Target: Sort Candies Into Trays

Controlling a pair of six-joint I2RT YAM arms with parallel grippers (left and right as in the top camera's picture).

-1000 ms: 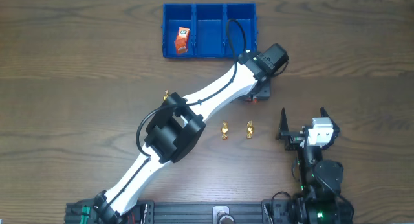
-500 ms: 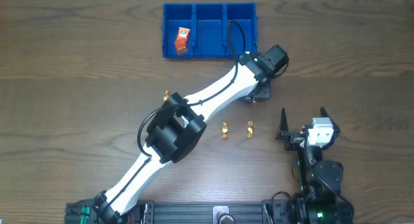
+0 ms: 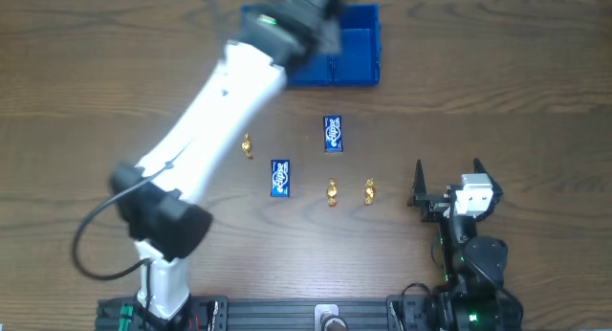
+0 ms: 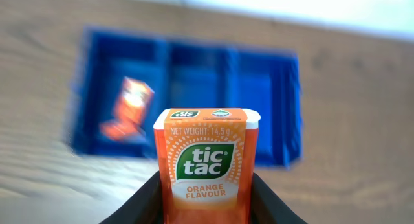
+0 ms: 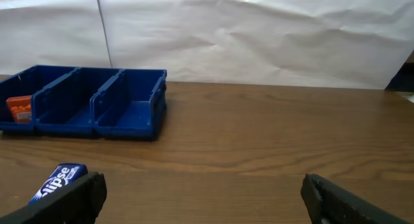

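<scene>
— What is the biggest thing in front of you?
— The wooden table [image 3: 535,101]. My left arm [image 3: 220,111] stretches across it, up to the blue tray [image 3: 359,44] at the far side. The tray has three compartments in a row.

— What does your left pincer do?
— My left pincer [image 4: 206,195] hangs lifted above the tray. Its two fingers press on both sides of an orange box [image 4: 207,159] of candy, which stands upright between them. Over which compartment it hangs, I cannot tell.

— And the right one?
— My right pincer [image 3: 448,178] is near its own base. The fingers are spread wide and there is nothing between them.

— Where is the rest of the candy?
— One blue packet [image 3: 333,133] lies on the table, nearer to the tray; another blue packet [image 3: 280,178] lies nearer to me. A second orange box [image 4: 126,107] lies tilted in an end compartment of the tray. One gold candy [image 3: 248,145] is alone on my left side. A second gold candy [image 3: 332,192] and a third gold candy [image 3: 369,189] lie near each other, between the packets and my right pincer.
</scene>
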